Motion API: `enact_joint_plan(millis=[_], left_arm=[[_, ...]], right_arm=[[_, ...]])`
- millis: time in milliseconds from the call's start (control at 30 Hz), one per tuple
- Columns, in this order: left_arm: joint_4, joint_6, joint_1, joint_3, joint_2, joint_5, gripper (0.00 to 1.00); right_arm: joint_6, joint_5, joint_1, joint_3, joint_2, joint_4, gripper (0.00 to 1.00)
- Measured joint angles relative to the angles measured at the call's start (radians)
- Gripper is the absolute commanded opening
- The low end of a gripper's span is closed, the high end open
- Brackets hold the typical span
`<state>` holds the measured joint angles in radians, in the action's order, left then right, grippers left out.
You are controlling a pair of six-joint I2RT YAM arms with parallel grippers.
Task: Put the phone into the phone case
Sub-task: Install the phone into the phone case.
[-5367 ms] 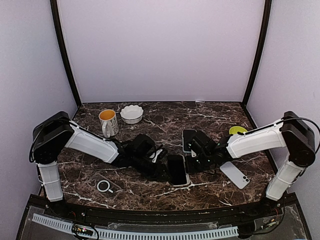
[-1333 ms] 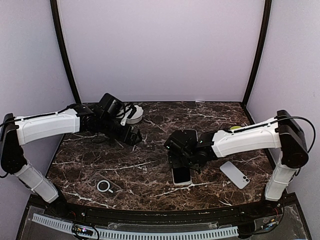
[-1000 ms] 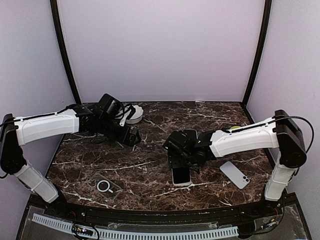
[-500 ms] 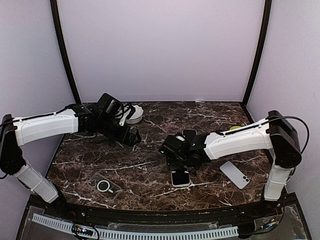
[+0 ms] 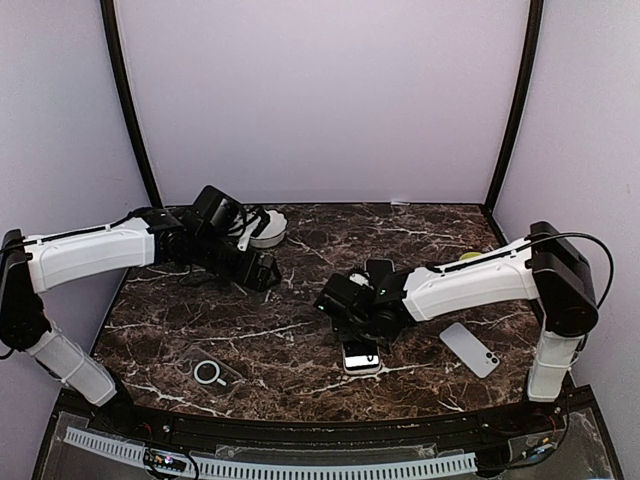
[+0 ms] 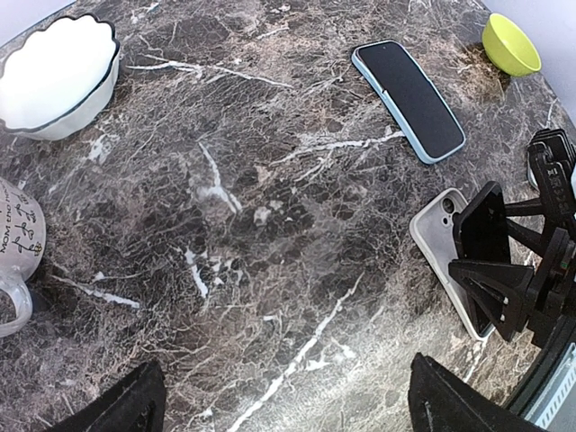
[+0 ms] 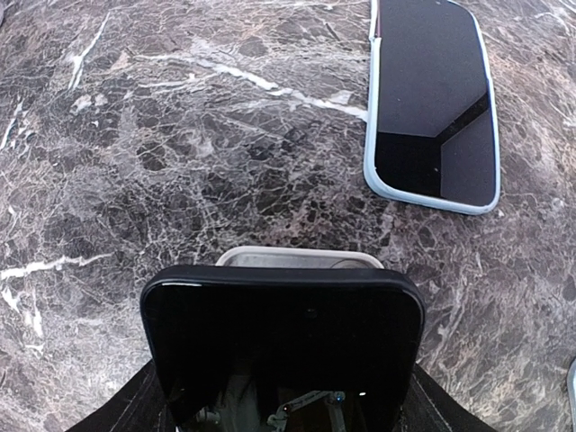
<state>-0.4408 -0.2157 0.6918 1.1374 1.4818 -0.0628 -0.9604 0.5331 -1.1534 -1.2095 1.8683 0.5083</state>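
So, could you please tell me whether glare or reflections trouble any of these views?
Right wrist: the phone shows a glossy screen mirroring hardware at its lower edge; the blue-cased phone reflects dark shapes. Left wrist: table sharp, no glare. Top external: even light, soft shadows.

On the dark marble table (image 5: 300,395), the black glass-fronted phone (image 7: 283,342) sits over the clear plastic case (image 7: 301,257). The blue-rimmed phone (image 7: 434,103) lies behind them and the white phone (image 5: 470,349) to their right. The ring-marked clear case (image 5: 208,372) lies front left. The white scalloped bowl (image 6: 54,76) stands rear left with the pale printed mug (image 6: 16,238) near it, and the lime bowl (image 6: 511,43) far right.
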Motion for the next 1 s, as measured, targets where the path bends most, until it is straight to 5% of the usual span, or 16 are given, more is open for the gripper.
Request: enact_joint_plan(millis=[733, 1000], left_arm=[[-0.003, 0.000, -0.038, -0.006, -0.013, -0.035, 0.96], [-0.003, -0.001, -0.039, -0.009, -0.035, -0.053, 0.96]], right_arm=[[0.185, -0.158, -0.018, 0.020, 0.067, -0.214, 0.00], [0.105, -0.085, -0.050, -0.011, 0.077, -0.131, 0.00]])
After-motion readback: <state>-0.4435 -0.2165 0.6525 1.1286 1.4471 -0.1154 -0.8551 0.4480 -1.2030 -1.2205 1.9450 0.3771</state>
